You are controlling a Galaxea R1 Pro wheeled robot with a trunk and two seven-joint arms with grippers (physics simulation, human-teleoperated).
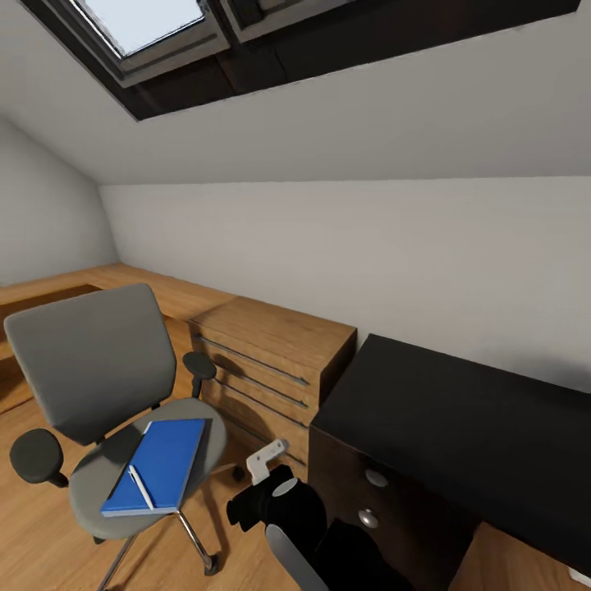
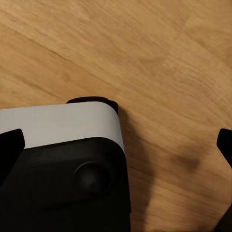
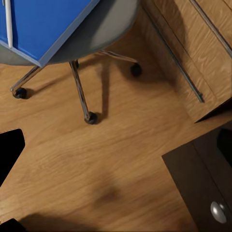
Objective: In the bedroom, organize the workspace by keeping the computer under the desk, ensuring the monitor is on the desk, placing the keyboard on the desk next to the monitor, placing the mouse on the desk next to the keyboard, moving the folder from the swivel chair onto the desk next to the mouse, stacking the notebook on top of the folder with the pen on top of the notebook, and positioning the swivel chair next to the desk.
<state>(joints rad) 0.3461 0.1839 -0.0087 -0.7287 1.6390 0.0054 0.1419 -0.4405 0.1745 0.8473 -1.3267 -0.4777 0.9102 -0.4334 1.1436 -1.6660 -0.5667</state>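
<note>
pen point(image 1: 140, 486) on folder point(image 1: 158, 465) | folder on swivel chair point(image 1: 94, 369) seat | wooden drawer unit point(image 1: 271, 361) right of chair

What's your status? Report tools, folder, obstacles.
Both tools empty over bare floor; jaw state unclear. Folder flat on chair seat, pen on top. Wooden drawer unit and dark cabinet close beside chair.
</note>
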